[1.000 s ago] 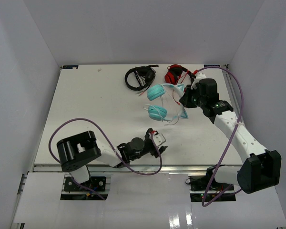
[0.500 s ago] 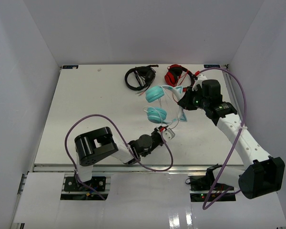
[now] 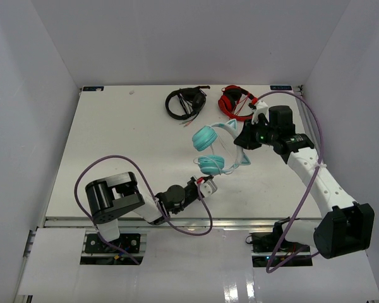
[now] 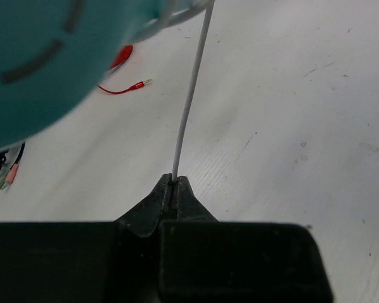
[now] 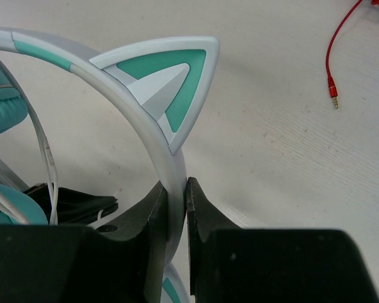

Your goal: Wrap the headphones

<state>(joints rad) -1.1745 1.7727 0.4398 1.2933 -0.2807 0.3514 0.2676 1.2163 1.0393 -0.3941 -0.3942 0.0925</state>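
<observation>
The headphones are teal with a white headband and cat-ear points, right of the table's middle. My right gripper is shut on the white headband, just below one cat ear. My left gripper sits in front of the lower ear cup. In the left wrist view the left gripper is shut on the thin white cable, which runs taut up toward the blurred teal cup.
Black headphones and red headphones lie at the back of the table. A red cable with its plug trails on the table near the right gripper. White walls enclose the table on three sides.
My left gripper went from open to shut on the white cable by the lower ear cup. The right gripper has brought the headphones slightly nearer.
</observation>
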